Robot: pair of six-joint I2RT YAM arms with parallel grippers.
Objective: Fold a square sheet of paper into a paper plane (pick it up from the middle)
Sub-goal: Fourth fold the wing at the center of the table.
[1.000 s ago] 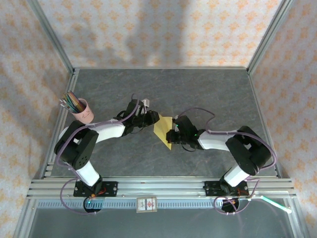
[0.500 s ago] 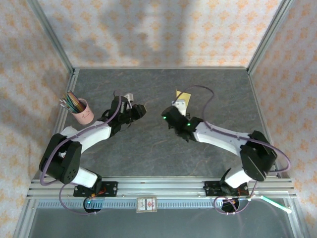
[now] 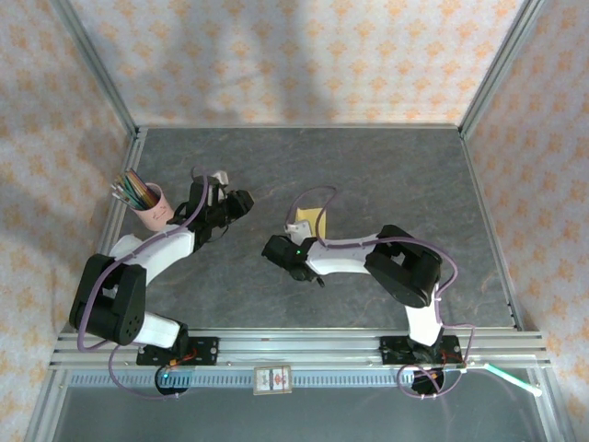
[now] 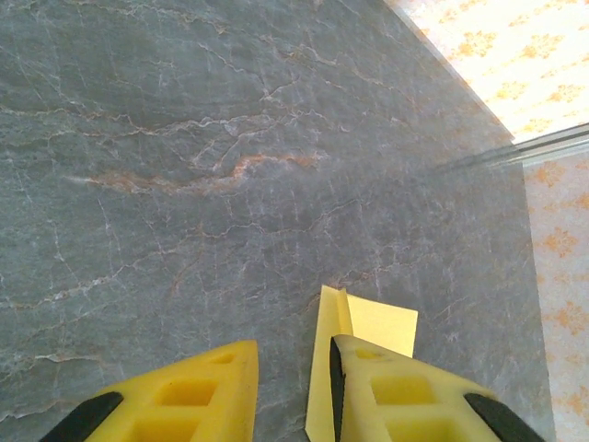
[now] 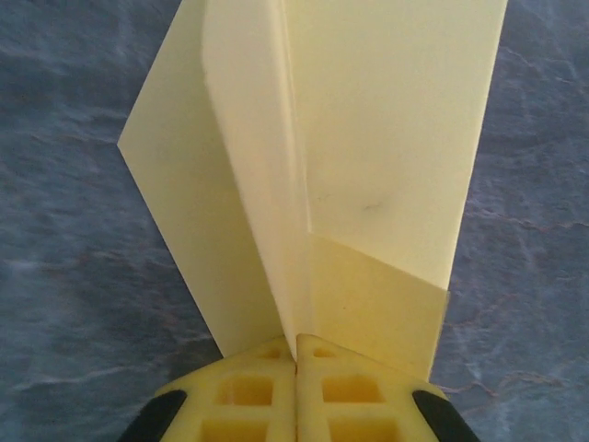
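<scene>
Drawn apart since the meeting over the paper at mid-table a second ago: left gripper [image 3: 236, 200] back toward the pencil cup [image 3: 156, 208], right gripper [image 3: 296, 231] turned in place, yellow sheet [image 3: 311, 217] turning with it. Now holds that sheet pinched tight at the fold, jaws closed flat together on the crease, plain from the right wrist; two flaps fanning away from the pinch, one standing up as a ridge. Sits a little left of the table [image 3: 386, 166] centre, well apart from the left pincer; cannot tell whether the far edge touches the surface. Left side empty, fingers [image 4: 189, 396] standing narrowly apart with bare stone between, the sheet visible just past one of them. Judged mid-task: partly creased, no dart shape yet, probably a repositioning before the next fold. To do this well: keep the pinch on the crease and squeeze no harder, to avoid buckling such thin paper; lower gently to lay the flaps flat instead of dropping from height; turn the free edge toward the empty pincer; bring that one in low and slow; press one flap down before letting go; line the edge up with the centre crease before firming it.
</scene>
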